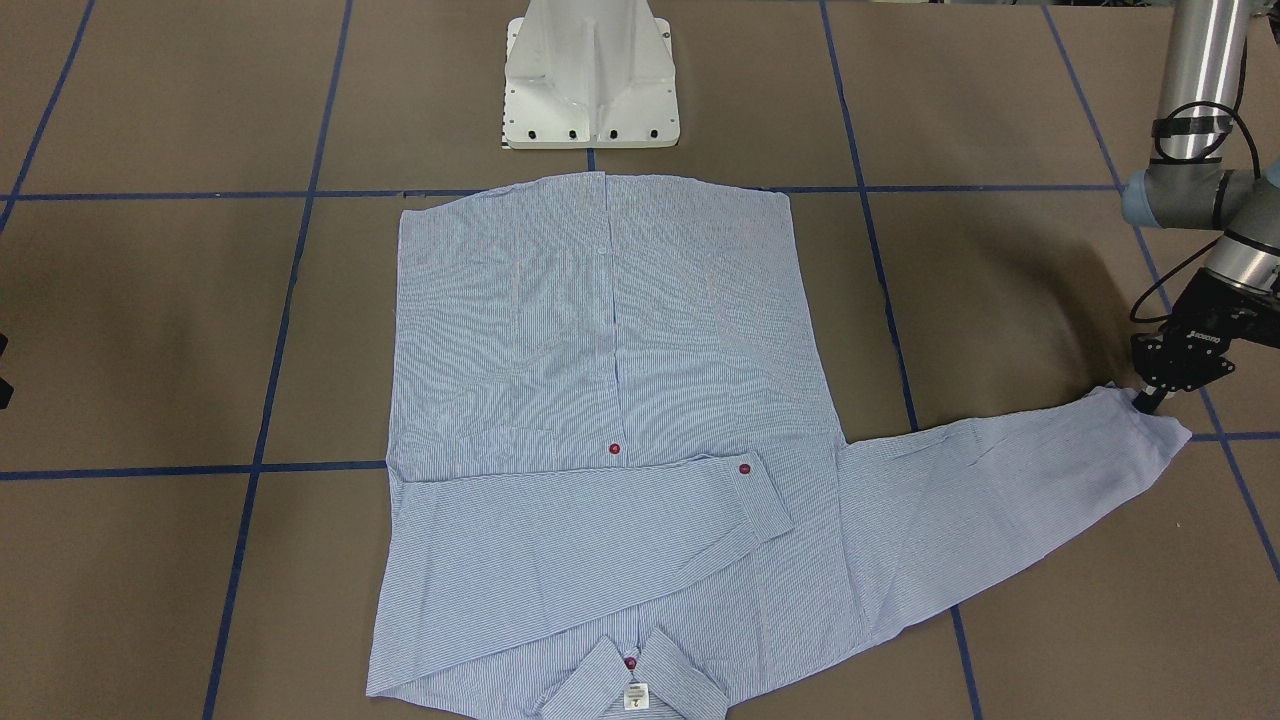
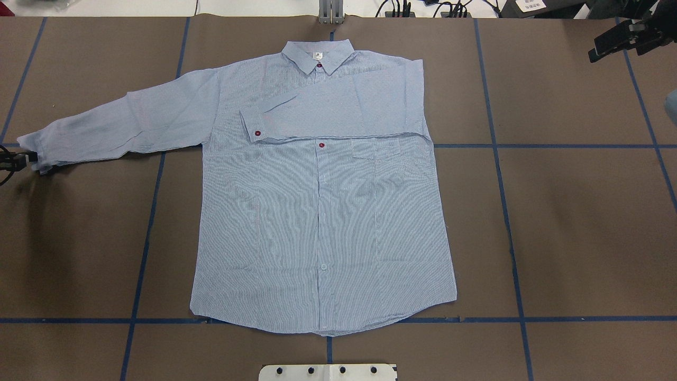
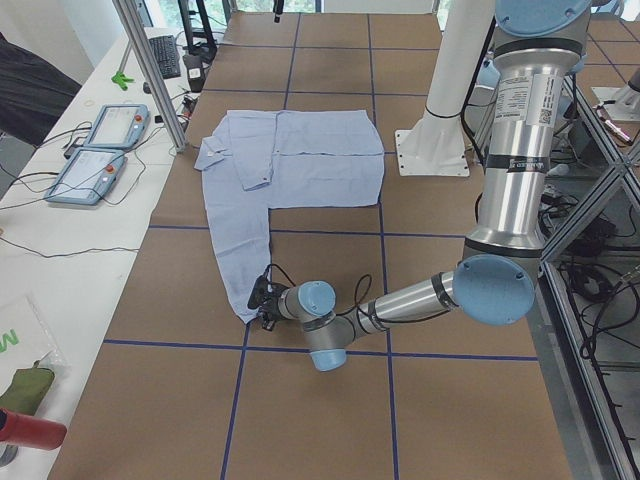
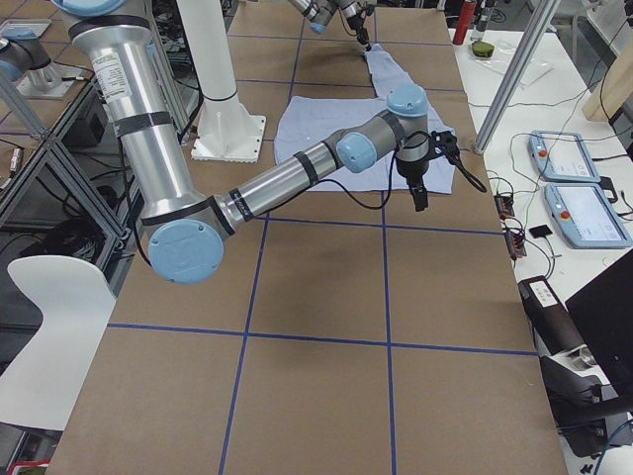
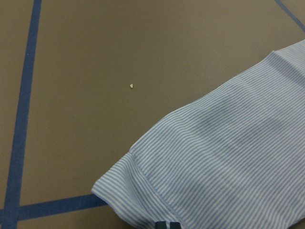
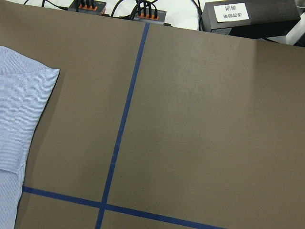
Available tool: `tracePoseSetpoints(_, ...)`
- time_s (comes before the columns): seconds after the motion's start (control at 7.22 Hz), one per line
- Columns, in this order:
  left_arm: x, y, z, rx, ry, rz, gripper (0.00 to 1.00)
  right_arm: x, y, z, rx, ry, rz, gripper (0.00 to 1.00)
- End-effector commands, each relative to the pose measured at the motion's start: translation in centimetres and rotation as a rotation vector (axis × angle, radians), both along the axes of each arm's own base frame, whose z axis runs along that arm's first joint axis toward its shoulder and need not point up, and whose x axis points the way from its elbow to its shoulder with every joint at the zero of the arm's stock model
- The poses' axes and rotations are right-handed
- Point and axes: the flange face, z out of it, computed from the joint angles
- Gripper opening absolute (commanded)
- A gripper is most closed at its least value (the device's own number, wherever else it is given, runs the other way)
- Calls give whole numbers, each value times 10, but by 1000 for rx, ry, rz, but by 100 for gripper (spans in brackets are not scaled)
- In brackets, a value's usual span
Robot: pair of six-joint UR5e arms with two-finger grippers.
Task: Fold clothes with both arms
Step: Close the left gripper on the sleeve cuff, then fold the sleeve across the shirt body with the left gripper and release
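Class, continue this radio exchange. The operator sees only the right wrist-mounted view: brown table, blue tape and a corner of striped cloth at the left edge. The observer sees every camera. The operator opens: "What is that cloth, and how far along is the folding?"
Observer: It is a light blue, white-striped long-sleeved button-up shirt, lying face up and buttoned. One sleeve is already folded across the chest.
Operator: And the other sleeve?
Observer: The other sleeve lies stretched out to the side, not yet folded in.
Operator: Where is the left end effector?
Observer: The left end effector is at that sleeve's cuff, closed on its edge.
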Motion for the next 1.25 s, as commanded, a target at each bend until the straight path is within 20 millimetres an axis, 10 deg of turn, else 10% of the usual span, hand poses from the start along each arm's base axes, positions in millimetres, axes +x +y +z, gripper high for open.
tracePoseSetpoints(0.0,7,-1,-23,19,45,65,0,0,0,0,0,-2,0,100)
tracePoseSetpoints(0.28,-4,-21,-73,18,74,81,0,0,0,0,-2,-2,1,100)
tracePoseSetpoints(0.83,23,-75,-252,38,81,77,0,0,0,1,-7,-2,3,100)
tracePoseSetpoints(1.11,116,-116,-366,24,79,167,0,0,0,1,-7,-3,2,100)
